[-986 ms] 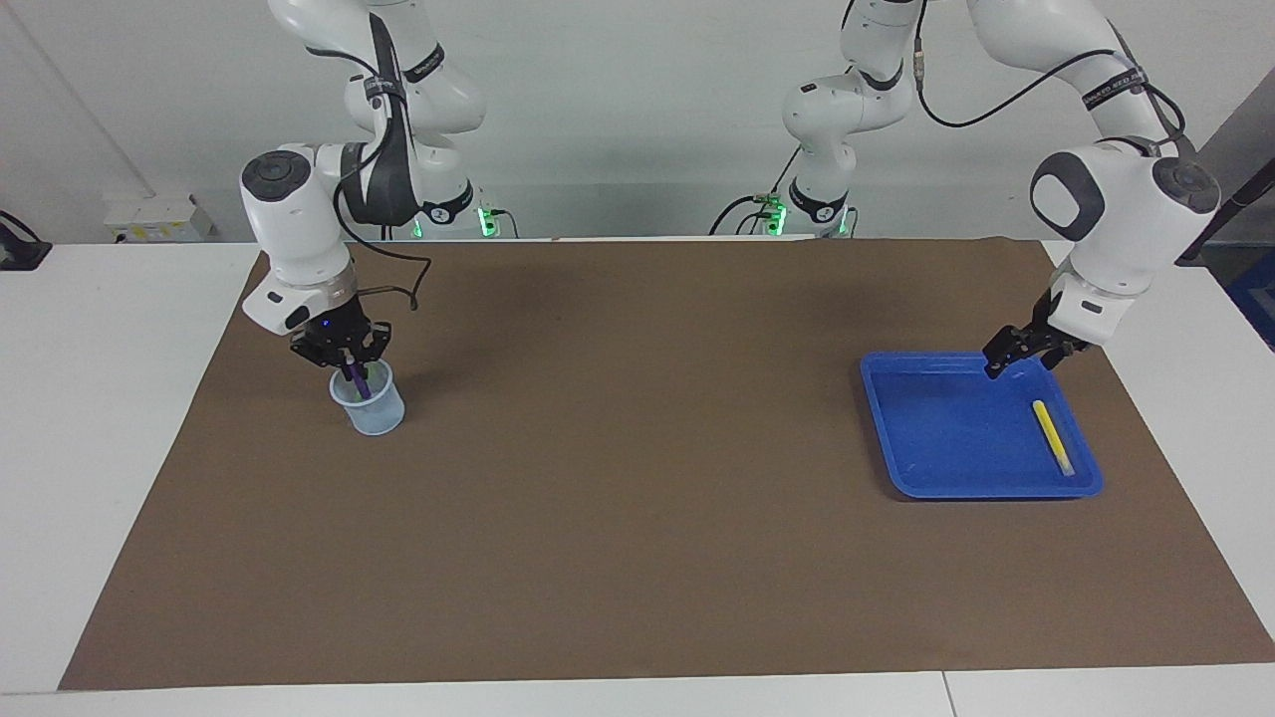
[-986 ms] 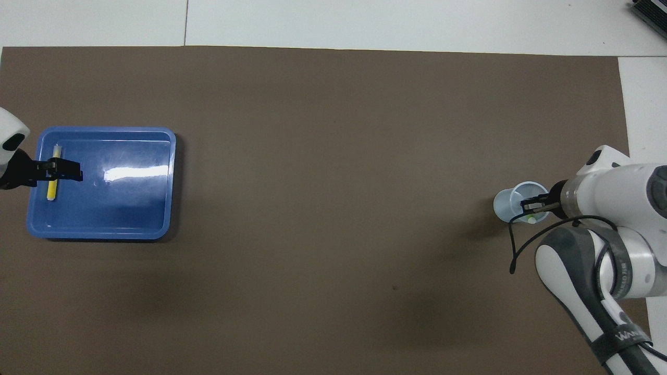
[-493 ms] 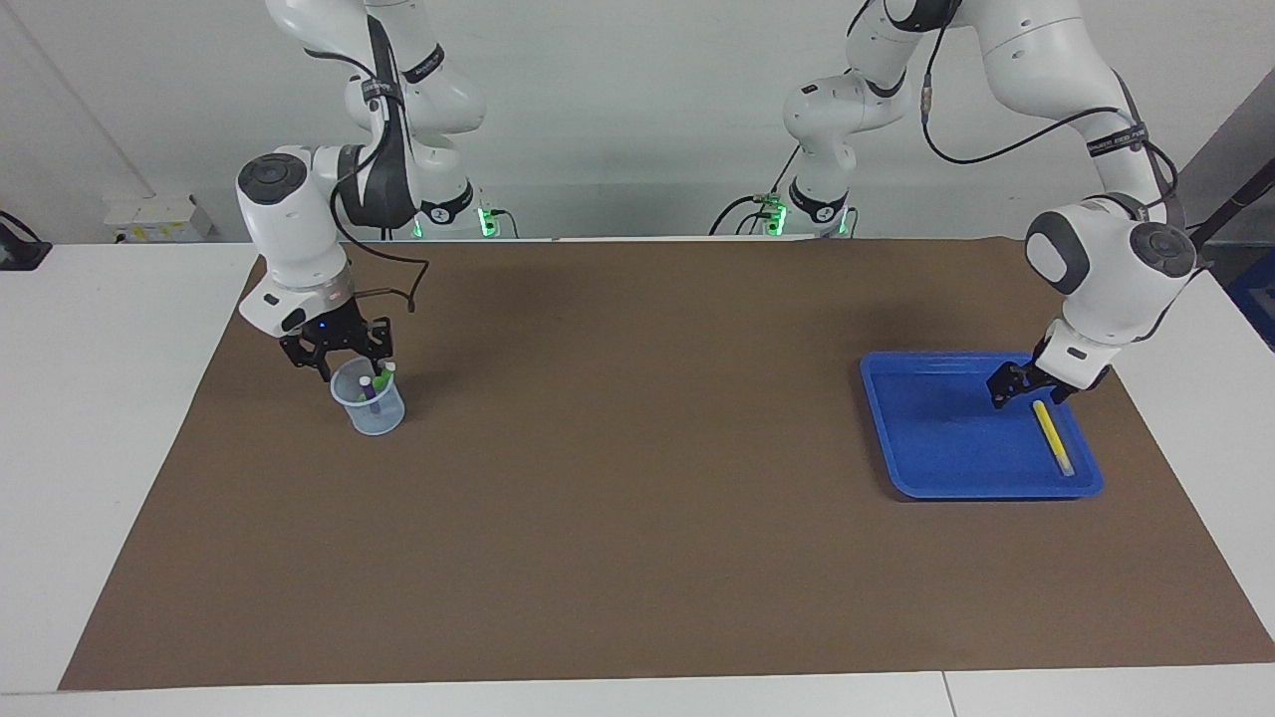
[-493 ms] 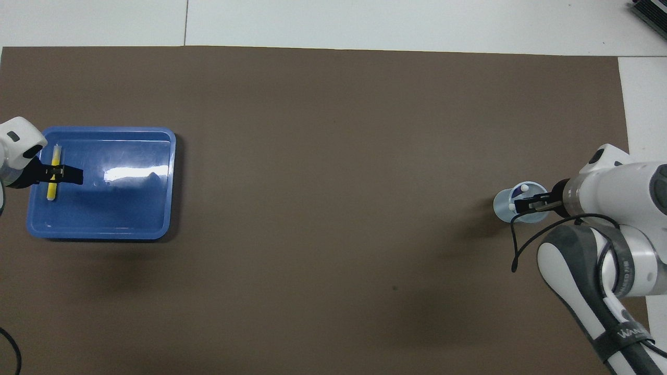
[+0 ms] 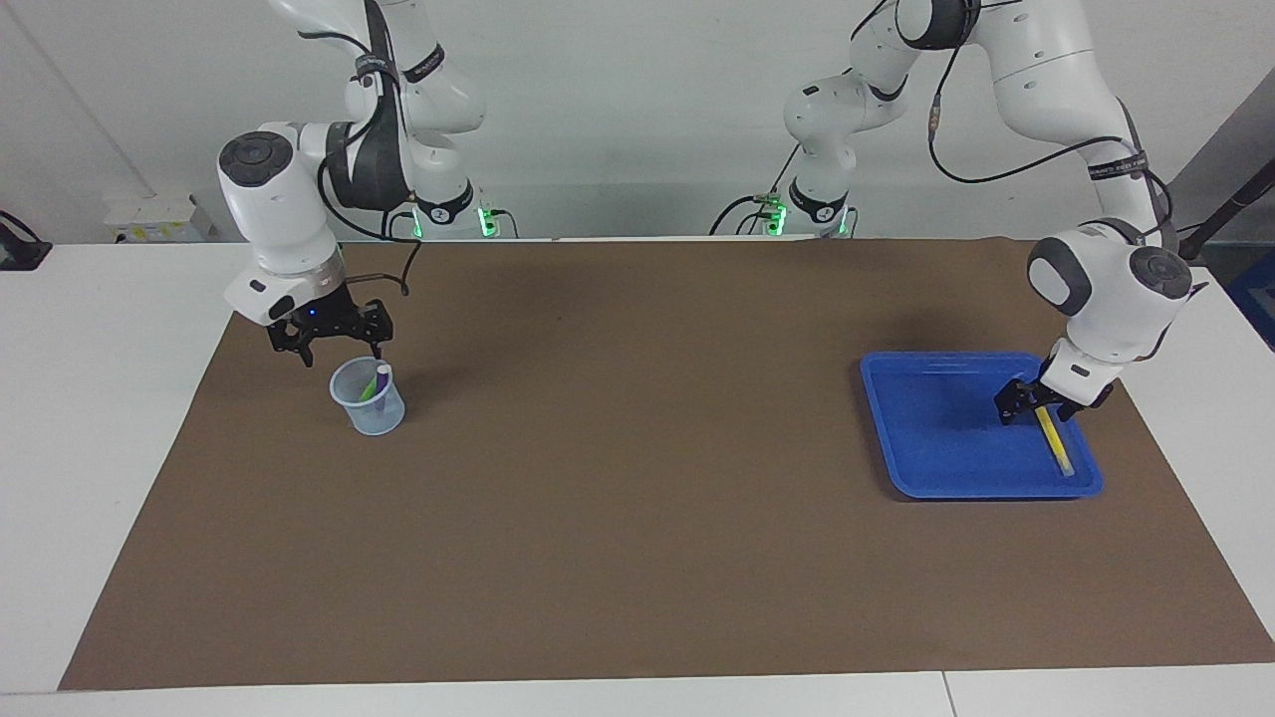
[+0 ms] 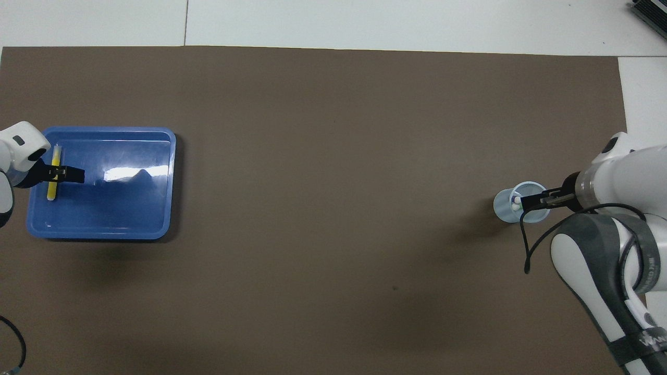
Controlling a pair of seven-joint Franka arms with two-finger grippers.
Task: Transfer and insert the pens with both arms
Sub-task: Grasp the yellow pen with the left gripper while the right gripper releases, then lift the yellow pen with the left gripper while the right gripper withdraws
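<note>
Now my left gripper (image 5: 1036,411) down in blue plastic tray (image 5: 936,468), jaws apart astride yellow pen (image 5: 1051,436); my right gripper (image 5: 331,347) spread wide above clear cup (image 5: 371,408) with pens.

No legible text, label, brand or number on any item; the arm bands' lettering is too small to read.

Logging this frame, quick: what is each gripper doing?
Left gripper: open, straddling the yellow pen.
Right gripper: open, empty, over the cup.
</note>
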